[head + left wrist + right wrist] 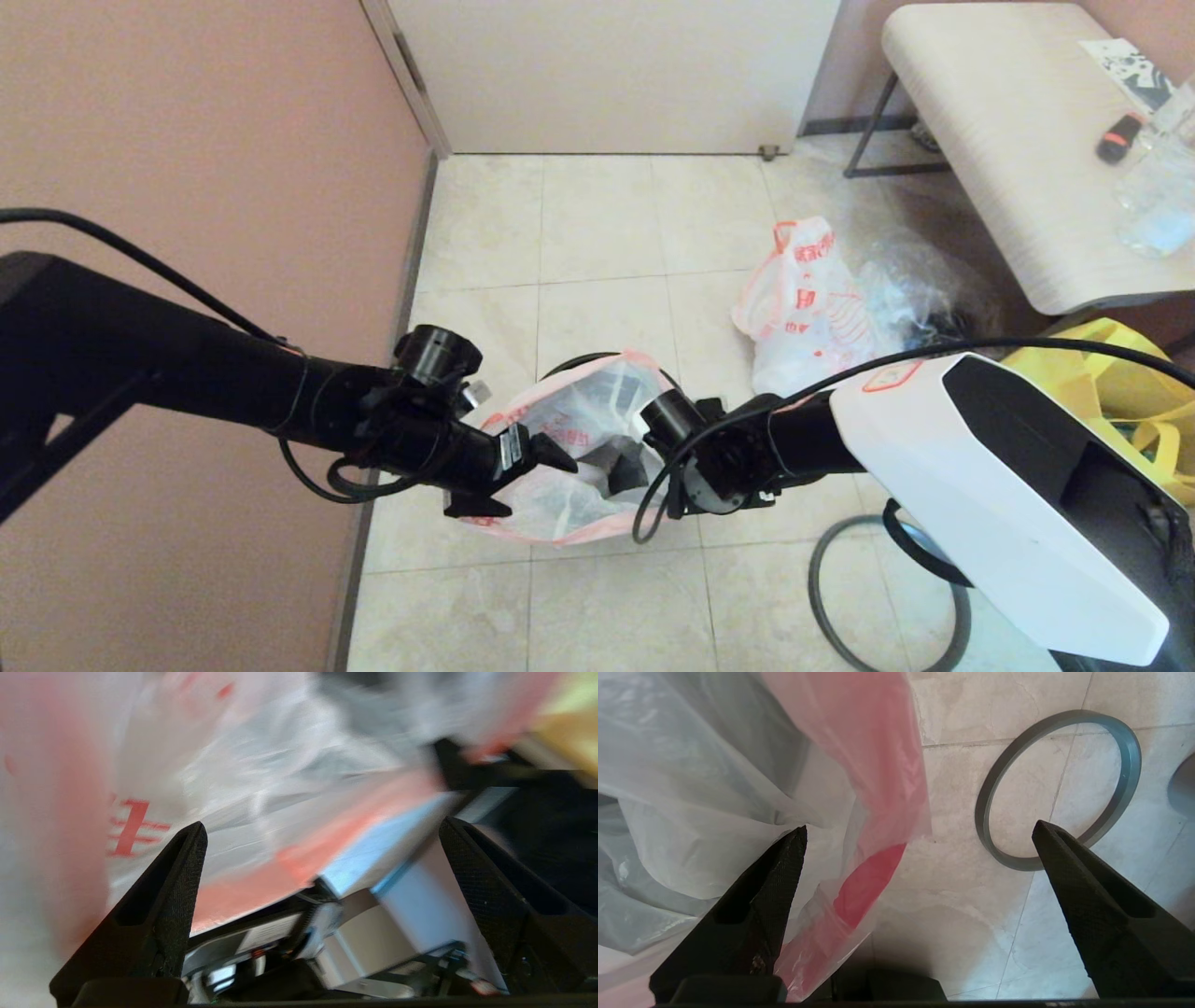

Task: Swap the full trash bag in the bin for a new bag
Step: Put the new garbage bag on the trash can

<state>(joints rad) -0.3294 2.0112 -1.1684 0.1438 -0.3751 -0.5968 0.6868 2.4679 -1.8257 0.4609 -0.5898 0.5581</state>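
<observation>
Pink-banded plastic — the new bag (579, 439) — already drapes over the bin (597, 362), while the full trash bag (805, 308) sits out on the tiles (near the bench). Both pincers stand spread, pinching nothing: left gripper (523, 476) at the bag's near-left edge, right gripper (624, 471) at its right edge. Left to do, I'd judge — the grey ring (1057, 788) lies apart on the floor.
</observation>
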